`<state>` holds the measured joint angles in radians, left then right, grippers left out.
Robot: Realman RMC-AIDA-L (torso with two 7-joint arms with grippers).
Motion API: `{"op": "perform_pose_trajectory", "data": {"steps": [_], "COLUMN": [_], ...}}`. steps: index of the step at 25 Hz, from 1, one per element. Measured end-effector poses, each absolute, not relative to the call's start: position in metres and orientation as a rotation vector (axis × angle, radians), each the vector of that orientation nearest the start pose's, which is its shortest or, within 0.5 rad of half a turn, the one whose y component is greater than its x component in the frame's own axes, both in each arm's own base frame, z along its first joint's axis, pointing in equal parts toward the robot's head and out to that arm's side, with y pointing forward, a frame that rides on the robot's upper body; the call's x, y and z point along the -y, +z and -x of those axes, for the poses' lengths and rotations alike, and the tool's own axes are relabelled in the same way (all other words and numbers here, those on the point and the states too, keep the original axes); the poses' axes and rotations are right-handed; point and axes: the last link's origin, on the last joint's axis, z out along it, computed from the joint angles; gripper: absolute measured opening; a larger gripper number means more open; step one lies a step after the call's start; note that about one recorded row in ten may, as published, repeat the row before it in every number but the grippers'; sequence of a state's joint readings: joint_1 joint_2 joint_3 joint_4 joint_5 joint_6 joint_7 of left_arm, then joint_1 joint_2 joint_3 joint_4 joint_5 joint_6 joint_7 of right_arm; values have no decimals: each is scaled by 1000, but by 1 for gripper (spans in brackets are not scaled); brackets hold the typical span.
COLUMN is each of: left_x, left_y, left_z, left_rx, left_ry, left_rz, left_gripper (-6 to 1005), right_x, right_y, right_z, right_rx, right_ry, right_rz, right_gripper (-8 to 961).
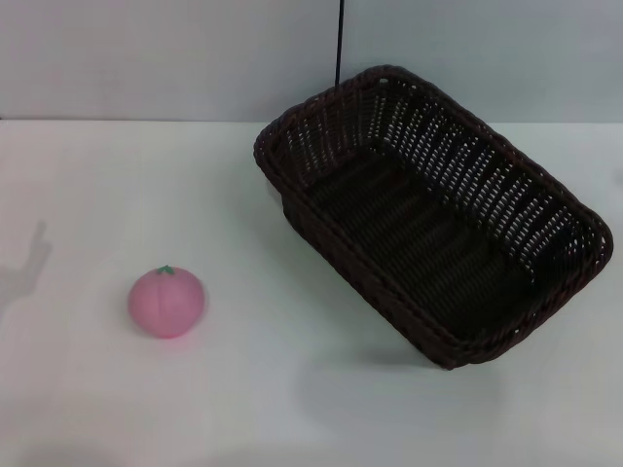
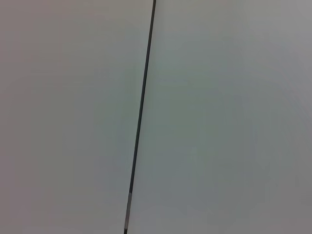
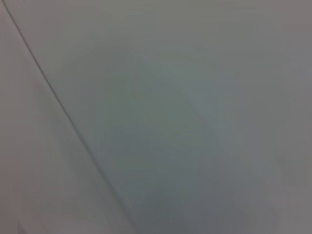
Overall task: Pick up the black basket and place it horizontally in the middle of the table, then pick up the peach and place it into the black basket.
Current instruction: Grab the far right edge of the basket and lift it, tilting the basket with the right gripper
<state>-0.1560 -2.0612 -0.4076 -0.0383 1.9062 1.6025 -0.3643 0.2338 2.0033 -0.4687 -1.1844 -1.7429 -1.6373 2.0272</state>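
The black basket [image 1: 438, 214] is a large dark woven wicker basket lying at a slant on the right half of the white table [image 1: 292, 389], its open top up and its inside empty. The peach [image 1: 166, 302] is a small pink ball with a green stem spot, sitting on the table at the left, well apart from the basket. Neither gripper shows in any view. Only a faint shadow of an arm falls on the table at the far left. Both wrist views show only a plain grey wall with a thin dark line.
A grey wall [image 1: 146, 58] rises behind the table's far edge, with a thin dark vertical seam [image 1: 340, 39] above the basket. The seam also shows in the left wrist view [image 2: 141, 117].
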Motion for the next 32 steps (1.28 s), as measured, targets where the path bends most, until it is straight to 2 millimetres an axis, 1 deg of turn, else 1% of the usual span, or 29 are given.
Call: {"op": "perform_pose_trajectory", "data": {"steps": [1,2,3,4,6,7,8,9,11,12,13,14,15,16,17,18,19,22,23,24,27,28,29,32], "left_x": [-208,-208,-208,-208,-208,-208,-209,-209,-209,-209,-208,-208,-208,-208,-208,-208,-208,-209,-209,-209,-209,-209,-208,-207], "left_y": [27,27,27,27,27,26,26,26,25,25,25,25,24,24,24,24,24,24,24,24,24,24,24,24], "left_z": [379,379,379,379,379,380,380,380,380,380,380,380,380,380,380,380,380,380,380,380,380,380,380,380], "left_rx": [551,551,552,552,554,556,560,560,563,565,567,567,568,569,570,570,570,570,571,571,571,572,573,573], "left_ry": [-844,-844,-843,-843,-841,-838,-836,-836,-836,-836,-836,-836,-835,-834,-834,-835,-835,-838,-839,-839,-839,-839,-840,-842], "left_rz": [1440,1440,1438,1438,1437,1437,1437,1437,1437,1436,1436,1436,1436,1435,1436,1436,1436,1436,1436,1436,1436,1436,1435,1433], "left_gripper": [822,822,822,822,822,822,822,821,821,821,821,821,821,821,821,821,821,821,821,821,821,822,822,822], "right_x": [-293,-293,-302,-302,-309,-315,-326,-326,-335,-339,-347,-347,-355,-358,-358,-364,-364,-372,-377,-377,-383,-387,-387,-390], "right_y": [187,187,194,194,198,199,197,197,191,186,174,174,157,148,148,131,131,107,92,92,76,66,66,54], "right_z": [-289,-289,-275,-275,-265,-259,-253,-253,-251,-251,-252,-252,-253,-253,-253,-254,-254,-255,-257,-257,-258,-258,-258,-258], "right_rx": [-1120,-1120,-1216,-1216,-1288,-1330,-1392,-1392,-1426,-1445,-1468,-1468,-1487,-1493,-1493,-1500,-1500,-1506,-1508,-1508,-1487,-1471,-1471,-1453], "right_ry": [765,765,635,635,550,498,402,402,331,301,270,270,232,218,218,198,198,175,144,144,140,152,152,161], "right_rz": [2151,2151,2195,2195,2229,2244,2258,2258,2265,2266,2271,2271,2295,2304,2304,2319,2319,2328,2337,2337,2347,2357,2357,2366], "right_gripper": [518,517,516,515,513,512,512,511,509,508,507,506,505,504,504,503,502,499,498,497,495,494,493,490]}}
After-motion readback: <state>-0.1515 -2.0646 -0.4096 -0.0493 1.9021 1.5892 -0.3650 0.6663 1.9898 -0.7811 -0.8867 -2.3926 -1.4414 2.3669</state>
